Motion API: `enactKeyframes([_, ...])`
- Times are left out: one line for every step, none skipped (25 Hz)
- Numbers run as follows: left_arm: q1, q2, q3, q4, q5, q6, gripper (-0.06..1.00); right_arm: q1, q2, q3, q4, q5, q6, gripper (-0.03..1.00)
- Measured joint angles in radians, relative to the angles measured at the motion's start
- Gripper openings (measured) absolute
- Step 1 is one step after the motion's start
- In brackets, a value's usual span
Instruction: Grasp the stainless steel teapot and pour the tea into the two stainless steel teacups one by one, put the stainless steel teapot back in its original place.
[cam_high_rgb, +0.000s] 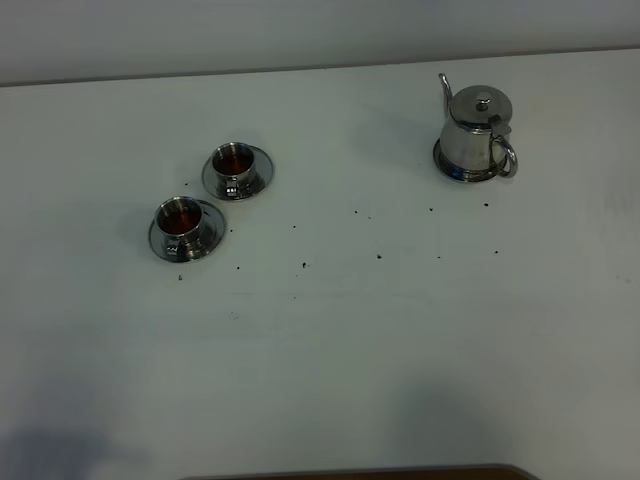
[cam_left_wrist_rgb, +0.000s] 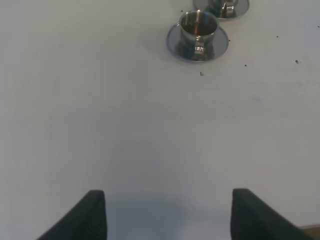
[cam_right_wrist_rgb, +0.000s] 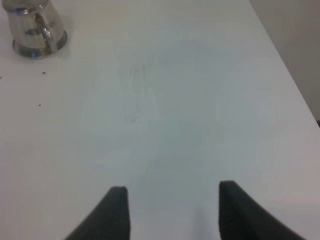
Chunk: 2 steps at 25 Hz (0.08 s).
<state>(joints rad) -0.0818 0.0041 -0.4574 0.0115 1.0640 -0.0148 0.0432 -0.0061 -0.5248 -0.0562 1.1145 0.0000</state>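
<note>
The stainless steel teapot (cam_high_rgb: 476, 132) stands upright on its round steel coaster disc (cam_high_rgb: 462, 170) at the back right of the white table; its lower part shows in the right wrist view (cam_right_wrist_rgb: 35, 27). Two steel teacups on saucers sit at the left: the nearer one (cam_high_rgb: 182, 222) and the farther one (cam_high_rgb: 235, 166), both holding dark tea. The nearer cup (cam_left_wrist_rgb: 198, 31) and part of the farther one (cam_left_wrist_rgb: 223, 6) show in the left wrist view. My left gripper (cam_left_wrist_rgb: 167, 215) is open and empty, well short of the cups. My right gripper (cam_right_wrist_rgb: 172, 210) is open and empty, far from the teapot.
Small dark specks (cam_high_rgb: 304, 265) are scattered on the white table (cam_high_rgb: 330, 350) between cups and teapot. The table's right edge (cam_right_wrist_rgb: 287, 65) shows in the right wrist view, and its back edge meets a wall (cam_high_rgb: 300, 30).
</note>
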Motion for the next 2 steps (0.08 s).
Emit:
enactKeyframes([0.000,0.000,0.000,0.000,0.000,0.000,0.59,0.000,0.000,0.000,0.000,0.000,0.000,0.41])
enactKeyframes([0.000,0.000,0.000,0.000,0.000,0.000,0.59,0.000,0.000,0.000,0.000,0.000,0.000,0.41])
